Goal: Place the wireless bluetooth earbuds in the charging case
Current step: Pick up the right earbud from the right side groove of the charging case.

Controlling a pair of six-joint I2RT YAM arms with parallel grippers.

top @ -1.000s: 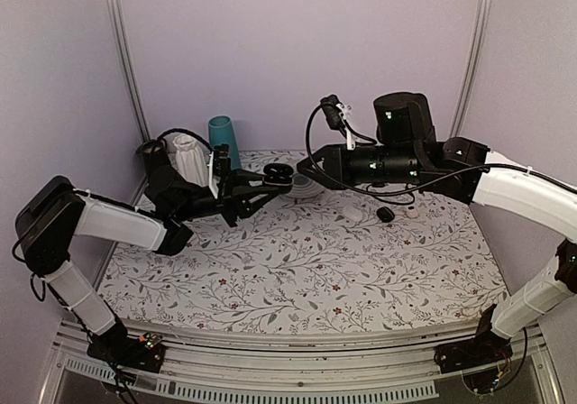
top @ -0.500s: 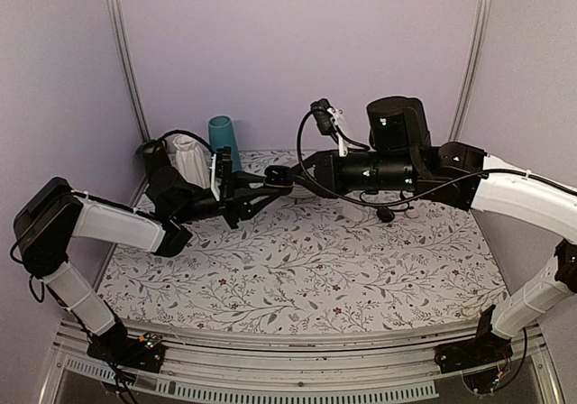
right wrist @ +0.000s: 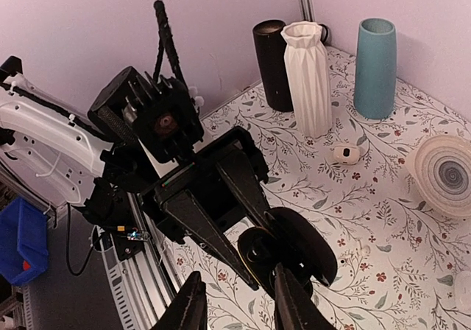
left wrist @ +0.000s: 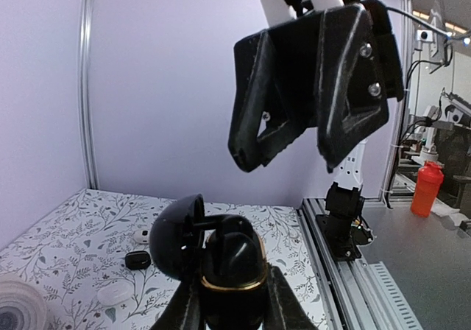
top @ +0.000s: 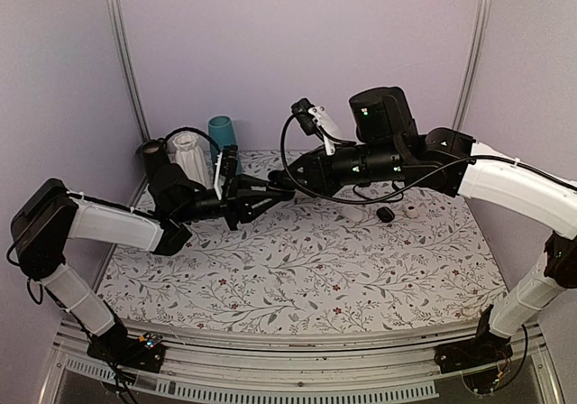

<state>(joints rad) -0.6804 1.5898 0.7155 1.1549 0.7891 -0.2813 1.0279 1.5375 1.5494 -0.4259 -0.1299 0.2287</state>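
My left gripper (top: 273, 187) is shut on the black charging case (top: 282, 180) and holds it in the air over the back of the floral cloth. In the left wrist view the case (left wrist: 234, 264) sits between my fingers with its lid open to the left. A dark stemmed earbud (left wrist: 214, 236) stands in its well. My right gripper (top: 291, 179) hangs right at the case, with the jaws apart and nothing visible between them (left wrist: 291, 157). In the right wrist view the open case (right wrist: 287, 253) lies just beyond my right gripper (right wrist: 239, 304). No other earbud shows.
A black cylinder (right wrist: 274, 65), a white ribbed vase (right wrist: 309, 76) and a teal vase (right wrist: 375, 65) stand at the back left. A ribbed dish (right wrist: 445, 175) and a small white case (right wrist: 344, 153) lie near them. A black knob (top: 386, 215) and a white object (top: 411, 210) lie right of centre.
My right gripper has moved left and reached the case in my left gripper. The left gripper has stayed at about the same height with the case.
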